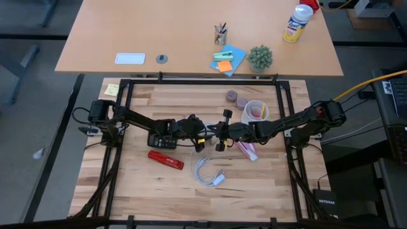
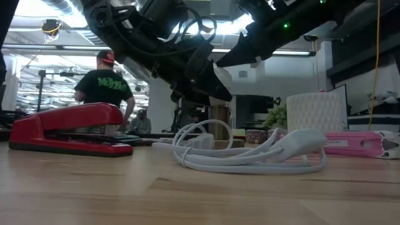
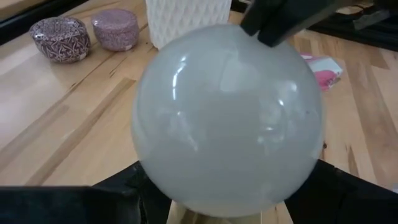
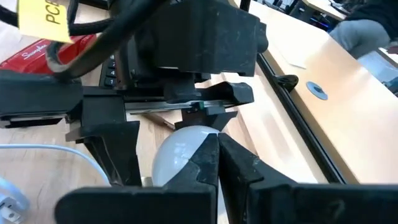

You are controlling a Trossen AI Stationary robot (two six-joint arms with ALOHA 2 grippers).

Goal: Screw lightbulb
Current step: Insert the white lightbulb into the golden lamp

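Note:
The white lightbulb fills the left wrist view and shows in the right wrist view. Its screw end is hidden. My left gripper holds it near the table's middle, above the wood. My right gripper faces it from the table's right. Its fingers are shut together, with their tips at the bulb's rounded dome. In the low view both grippers hang above the table and hide the bulb. My left gripper pinches the bulb's round glass between its two fingers, one on each side. The fingers slant down from the table's left. The bulb is clear of the table. My right gripper's shut fingertips rest against the bulb's dome, slanting down from the table's right.
A black calculator lies under my left arm. A red stapler and a coiled white cable lie nearer the front edge. A white ribbed cup, two round tins and a pink object are toward the back right.

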